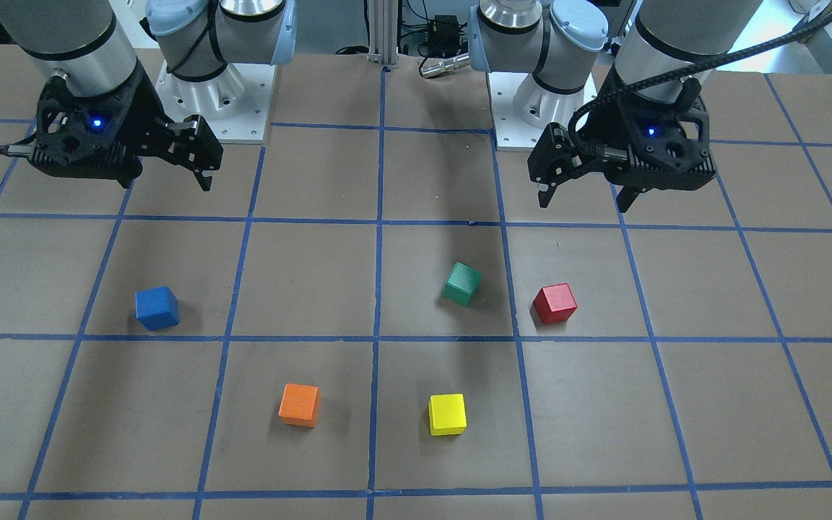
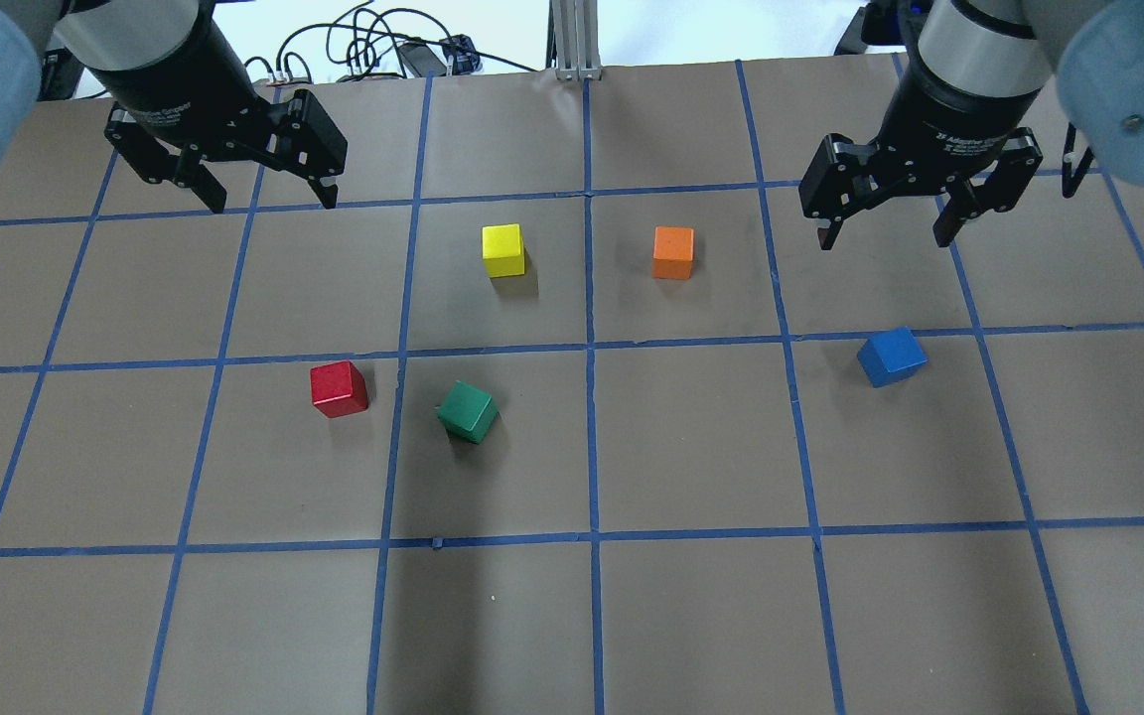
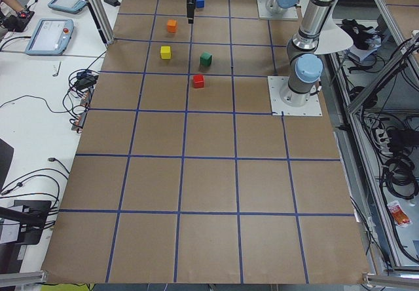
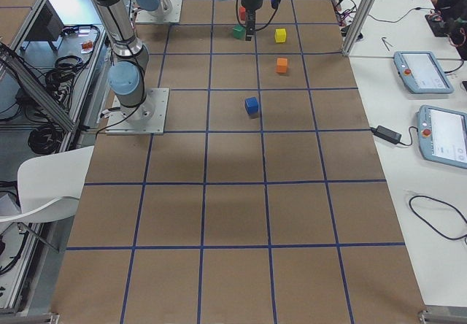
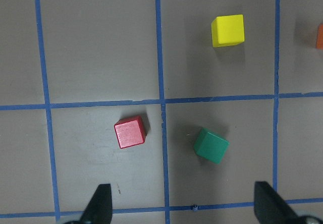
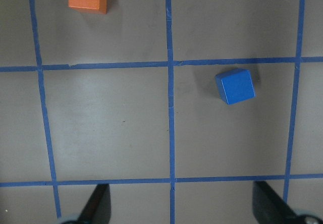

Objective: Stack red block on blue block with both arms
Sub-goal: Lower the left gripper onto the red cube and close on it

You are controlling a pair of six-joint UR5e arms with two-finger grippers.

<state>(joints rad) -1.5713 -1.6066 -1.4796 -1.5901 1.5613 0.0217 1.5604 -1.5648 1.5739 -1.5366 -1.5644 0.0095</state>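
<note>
While both arms are hanging over the upper rows of the overhead view, you are looking at a scene in which nothing is gripped. The left gripper [image 2: 274, 199] is holding its jaws spread wide in the upper left of that view, with only bare table showing between them. The right gripper [image 2: 883, 240] is doing likewise in the upper right.

The red block [image 2: 339, 387] is lying flat on the table, left of centre, below the left gripper and a little to its right, so the left arm is plainly the nearer one. In the left wrist view the block is sitting left of the frame's middle, closer to the left-hand finger than to the right-hand one. A cube is offering no long axis. Its faces are sitting almost square to the tape grid, turned only slightly.

The blue block [image 2: 891, 357] is resting right of centre, almost straight below the right gripper in the frame and well apart from the red block.

The green block [image 2: 468, 411] is sitting near the red one's right side, across a tape line. In my judgement you are facing a pick that is calling for centring the left jaws over the red block first — the green neighbour is the likely thing to be clipped.
</note>
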